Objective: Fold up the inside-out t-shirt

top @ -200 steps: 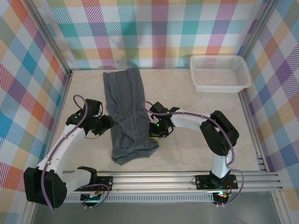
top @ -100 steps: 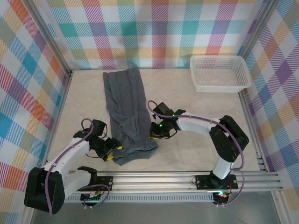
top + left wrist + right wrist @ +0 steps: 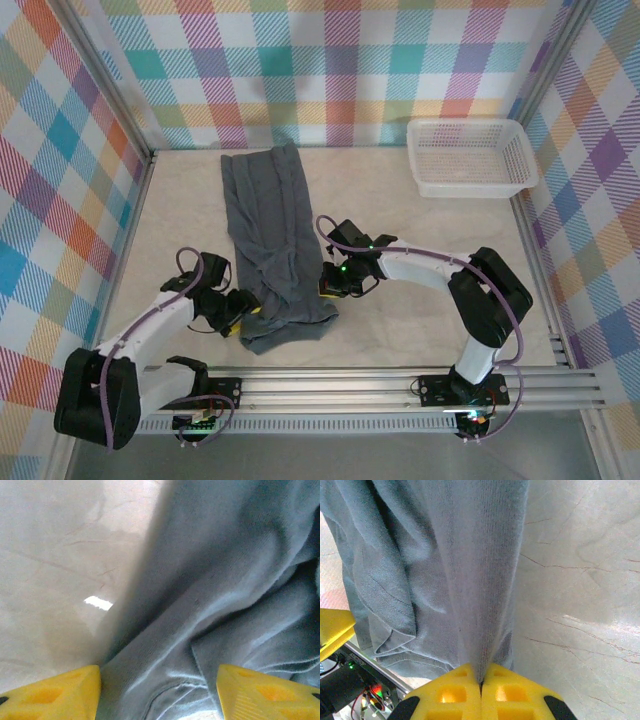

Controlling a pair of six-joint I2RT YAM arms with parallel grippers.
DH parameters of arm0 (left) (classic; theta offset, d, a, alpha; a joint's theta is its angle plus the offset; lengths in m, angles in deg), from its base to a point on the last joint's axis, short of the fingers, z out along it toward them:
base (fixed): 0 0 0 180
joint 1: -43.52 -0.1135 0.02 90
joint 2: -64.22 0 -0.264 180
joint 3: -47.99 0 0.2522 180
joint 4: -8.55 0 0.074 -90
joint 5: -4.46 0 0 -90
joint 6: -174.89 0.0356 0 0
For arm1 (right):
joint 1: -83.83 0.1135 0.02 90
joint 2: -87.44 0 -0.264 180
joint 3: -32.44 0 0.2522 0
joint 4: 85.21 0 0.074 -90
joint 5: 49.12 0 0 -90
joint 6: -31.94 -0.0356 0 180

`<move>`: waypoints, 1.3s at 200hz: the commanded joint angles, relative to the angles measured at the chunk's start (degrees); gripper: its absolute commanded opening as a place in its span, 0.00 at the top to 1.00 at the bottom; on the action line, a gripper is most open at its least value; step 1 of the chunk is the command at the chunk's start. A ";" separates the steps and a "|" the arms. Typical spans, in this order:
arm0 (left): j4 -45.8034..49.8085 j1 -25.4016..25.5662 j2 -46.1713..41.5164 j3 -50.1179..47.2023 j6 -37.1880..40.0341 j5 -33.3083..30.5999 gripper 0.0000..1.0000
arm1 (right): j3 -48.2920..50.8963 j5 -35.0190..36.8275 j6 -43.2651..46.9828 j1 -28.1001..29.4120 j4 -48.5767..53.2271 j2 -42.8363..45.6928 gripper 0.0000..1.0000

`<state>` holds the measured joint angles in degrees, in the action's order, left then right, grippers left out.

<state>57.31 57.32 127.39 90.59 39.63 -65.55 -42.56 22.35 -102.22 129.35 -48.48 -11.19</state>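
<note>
Now, looking down at the inside-out t-shirt [image 3: 272, 235] stretched lengthwise on the bench [image 3: 420, 310], left of centre, running from by the far wall [image 3: 330, 70] toward the near rail [image 3: 380, 378], bunched and rumpled at the near end. Over to the right pincer [image 3: 328, 287]: clenched tight on a ridge of cloth along the shirt's right edge, yellow fingers [image 3: 450, 695] pressed together with the fabric nipped between. Across to the left pincer [image 3: 243, 318]: released, yellow fingertips [image 3: 55, 697] well apart, low at the shirt's near left edge with grey folds between them. Off in the far right corner, a white mesh basket [image 3: 466, 188], well apart from the cloth
</note>
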 commanded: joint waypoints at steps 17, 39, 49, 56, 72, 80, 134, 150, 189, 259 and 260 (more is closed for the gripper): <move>-5.35 0.35 0.69 -1.85 -1.05 2.44 0.53 | -0.03 -0.55 -0.57 0.45 0.28 -0.16 1.00; -2.90 0.35 0.90 -1.54 -0.82 1.90 0.67 | -0.25 -0.37 -0.56 0.49 0.96 -0.60 1.00; -1.10 0.35 1.63 -0.85 0.23 1.83 0.80 | -0.20 -0.27 -0.66 0.45 1.18 -0.48 1.00; 0.07 0.35 2.16 -0.43 0.75 1.91 0.91 | -0.16 -0.20 -0.71 0.45 1.37 -0.40 1.00; 3.51 0.35 2.89 0.56 1.65 2.63 1.00 | 0.46 -0.25 -1.14 0.46 1.79 0.40 1.00; 5.39 0.39 2.71 1.09 1.78 3.23 1.00 | 1.41 -0.20 -1.72 0.45 1.88 1.29 1.00; 18.65 2.76 -8.05 3.90 1.75 9.07 1.00 | 9.78 -0.13 -4.88 1.48 5.07 11.43 1.00; 19.60 3.23 -11.26 4.36 -0.82 10.38 1.00 | 8.69 0.83 -4.86 3.67 7.69 13.35 1.00; 21.35 3.17 -8.38 14.53 -1.29 3.22 0.99 | -1.70 5.81 -2.84 3.93 12.13 14.47 1.00; 11.35 -7.74 14.97 42.70 3.98 -6.74 0.95 | -31.87 7.35 6.18 -7.06 10.28 -4.61 1.00; 10.98 -7.96 15.36 43.14 4.01 -6.77 0.95 | -32.38 7.31 6.19 -7.17 10.27 -4.98 1.00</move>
<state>75.11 54.24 135.85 126.72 41.43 -67.69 -66.71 28.91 -100.36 125.92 -37.45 -8.67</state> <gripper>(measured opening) 0.053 0.049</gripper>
